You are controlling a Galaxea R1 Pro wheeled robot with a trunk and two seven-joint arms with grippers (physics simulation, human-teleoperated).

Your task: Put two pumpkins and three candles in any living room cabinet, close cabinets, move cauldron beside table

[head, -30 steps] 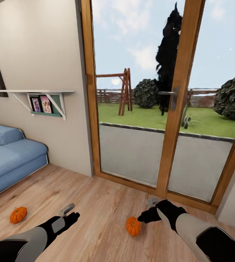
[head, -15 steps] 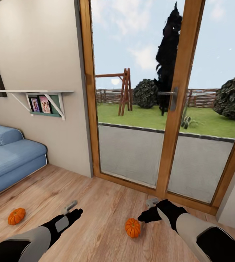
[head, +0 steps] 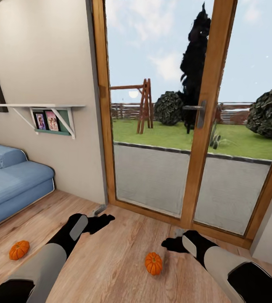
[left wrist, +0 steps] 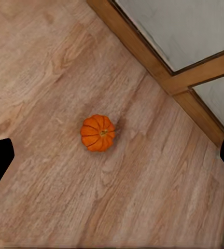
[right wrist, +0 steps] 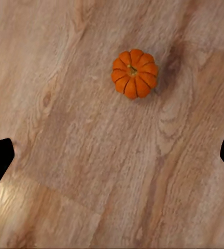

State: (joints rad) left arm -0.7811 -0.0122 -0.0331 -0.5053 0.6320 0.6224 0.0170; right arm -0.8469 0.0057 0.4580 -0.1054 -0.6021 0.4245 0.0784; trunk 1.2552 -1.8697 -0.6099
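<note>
Two small orange ribbed pumpkins lie on the wooden floor. One pumpkin (head: 19, 249) sits at the left near the sofa. The other pumpkin (head: 153, 263) lies in front of the glass door, just below and left of my right gripper (head: 169, 243). My left gripper (head: 104, 216) hovers over the floor farther forward, close to the door frame. A pumpkin (left wrist: 98, 133) shows on the floor in the left wrist view, between the widely spread fingers of the left gripper (left wrist: 112, 158). A pumpkin (right wrist: 135, 73) also shows in the right wrist view, beyond the open right gripper (right wrist: 112, 155).
A wood-framed glass door (head: 203, 126) to the garden stands straight ahead. A blue sofa (head: 9, 181) fills the left side, with a white wall shelf (head: 39, 107) above it. Bare wooden floor (head: 110, 261) lies between the two pumpkins.
My left arm has swung forward and up toward the door frame, away from the left pumpkin. My right gripper has turned slightly. Both pumpkins lie where they were.
</note>
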